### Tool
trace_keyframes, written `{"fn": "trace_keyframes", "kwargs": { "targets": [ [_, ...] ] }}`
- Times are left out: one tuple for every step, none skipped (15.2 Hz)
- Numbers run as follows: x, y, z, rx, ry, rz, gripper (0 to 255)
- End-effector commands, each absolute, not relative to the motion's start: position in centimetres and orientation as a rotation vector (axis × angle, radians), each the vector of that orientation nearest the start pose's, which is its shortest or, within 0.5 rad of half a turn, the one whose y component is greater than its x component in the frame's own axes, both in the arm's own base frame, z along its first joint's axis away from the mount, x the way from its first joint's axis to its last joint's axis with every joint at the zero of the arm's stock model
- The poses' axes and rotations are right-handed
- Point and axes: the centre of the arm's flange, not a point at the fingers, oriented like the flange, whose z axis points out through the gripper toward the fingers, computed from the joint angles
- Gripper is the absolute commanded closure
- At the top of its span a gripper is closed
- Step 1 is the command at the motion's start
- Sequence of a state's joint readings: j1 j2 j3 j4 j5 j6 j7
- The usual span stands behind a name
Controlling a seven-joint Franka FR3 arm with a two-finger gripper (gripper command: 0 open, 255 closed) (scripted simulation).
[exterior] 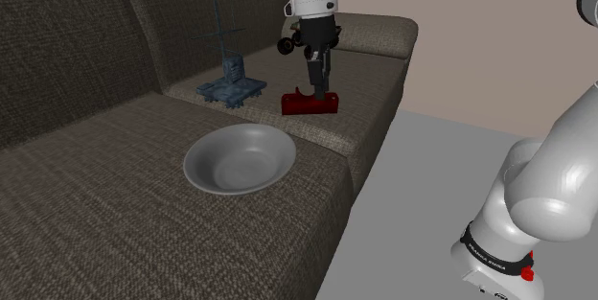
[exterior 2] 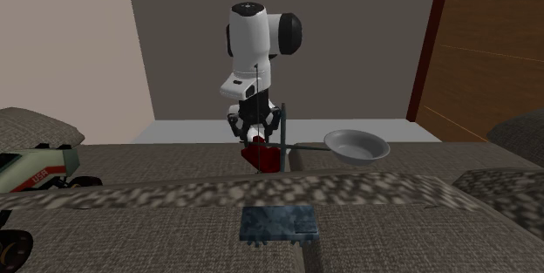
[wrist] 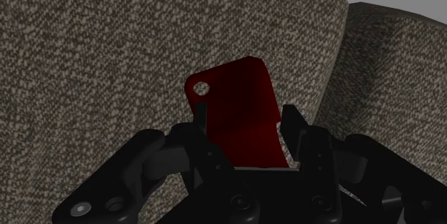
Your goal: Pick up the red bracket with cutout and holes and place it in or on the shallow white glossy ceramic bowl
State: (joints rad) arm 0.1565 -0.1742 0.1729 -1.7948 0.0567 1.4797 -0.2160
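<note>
A black two-finger gripper (wrist: 246, 113) points down at a brown woven sofa (exterior: 115, 221), its fingers (wrist: 202, 124) parted and standing either side of the red bracket (wrist: 231, 95). The bracket rests on the seat cushion, one curled end with a round hole rising beyond the fingertips. A sliver of fabric shows between the bracket and one finger, so it appears straddled rather than clasped. To grasp well, the gripper probably needs to close squarely on the bracket's flat sides, then lift straight up so that the bent part cannot twist out. Just beside the bracket, on the shoulder view's left, stands a blue model with a thin mast (exterior: 230, 85), which the lift should avoid. Farther along the seat, well apart from the bracket, lies the shallow grey-white bowl (exterior: 218, 170), upright and empty, so the carry should be level and the release low. A black band at the arm's base (exterior: 494, 262) bears white lettering and a toy vehicle (exterior 2: 39, 175) bears red letters, neither readable.
</note>
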Motion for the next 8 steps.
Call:
{"fn": "trace_keyframes", "kwargs": {
  "targets": [
    [45.7, 17.0, 60.2, -3.001, -0.834, 0.227, 255],
    [45.7, 17.0, 60.2, -3.001, -0.834, 0.227, 255],
    [45.7, 17.0, 60.2, -3.001, -0.834, 0.227, 255],
    [45.6, 17.0, 60.7, -3.001, -0.834, 0.227, 255],
    [45.6, 17.0, 61.2, -3.001, -0.834, 0.227, 255],
    [45.7, 17.0, 61.8, -3.001, -0.834, 0.227, 255],
    [45.7, 17.0, 62.3, -3.001, -0.834, 0.227, 255],
    [45.7, 17.0, 62.8, -3.001, -0.834, 0.227, 255]
  ]
}}
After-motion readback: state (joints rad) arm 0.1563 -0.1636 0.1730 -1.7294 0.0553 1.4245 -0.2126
